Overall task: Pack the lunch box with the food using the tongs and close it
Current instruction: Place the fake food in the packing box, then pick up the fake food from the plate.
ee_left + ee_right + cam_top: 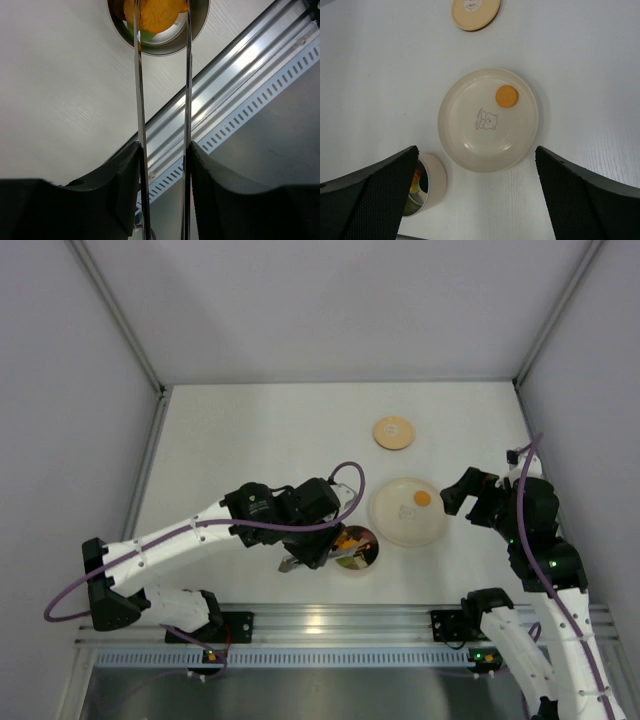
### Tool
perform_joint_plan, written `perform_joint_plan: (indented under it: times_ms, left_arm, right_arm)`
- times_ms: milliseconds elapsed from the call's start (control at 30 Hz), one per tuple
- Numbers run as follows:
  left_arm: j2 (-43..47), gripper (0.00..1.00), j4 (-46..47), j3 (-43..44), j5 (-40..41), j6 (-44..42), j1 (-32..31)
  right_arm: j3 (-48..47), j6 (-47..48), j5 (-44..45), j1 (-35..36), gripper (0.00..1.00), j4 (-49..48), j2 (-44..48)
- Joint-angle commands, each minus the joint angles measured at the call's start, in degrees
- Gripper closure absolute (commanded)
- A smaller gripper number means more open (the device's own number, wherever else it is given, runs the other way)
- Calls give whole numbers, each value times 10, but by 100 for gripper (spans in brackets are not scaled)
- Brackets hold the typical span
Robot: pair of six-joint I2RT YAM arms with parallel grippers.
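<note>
The steel lunch box (358, 548) stands near the table's front edge, with orange and green food inside. My left gripper (316, 543) is partly open around the tongs (139, 90), whose two arms run between its fingers (120, 190) up to the lunch box (159, 49). An orange piece (156, 14) sits between the tong tips over the box's mouth. One round orange piece (507, 96) lies on the cream plate (470, 140). The wooden lid (393, 433) lies flat farther back. My right gripper (468, 496) hangs open beside the plate, holding nothing.
An aluminium rail (330, 620) runs along the near edge just in front of the lunch box. The plate (395, 525) almost touches the box on its right. White walls close in the table on three sides.
</note>
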State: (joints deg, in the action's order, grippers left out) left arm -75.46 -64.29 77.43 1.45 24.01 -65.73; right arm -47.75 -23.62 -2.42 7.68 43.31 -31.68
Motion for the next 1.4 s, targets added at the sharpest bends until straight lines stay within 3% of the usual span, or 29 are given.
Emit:
perform_joint_plan:
  times_ms: [0,133,567,767,1067,1367]
  left_arm:
    - [22,53,22,-1,-2,12,-5]
    - [19,46,22,7,2,11,-7]
    - [-13,44,0,111,43,3,-10]
    - [-108,43,22,208,87,-14,-10]
    - [-340,42,74,385,108,-24,8]
    - [-449,44,119,426,89,-12,42]
  right_arm:
    - [-19,1,7,-7,1,1,0]
    - [-18,1,7,-7,1,1,1]
    - [-16,-2,4,-7,0,-4,1]
    - [-29,-8,20,-7,1,4,1]
    - [-79,-6,55,-7,0,58,7]
    - [-111,-13,104,-7,1,100,21]
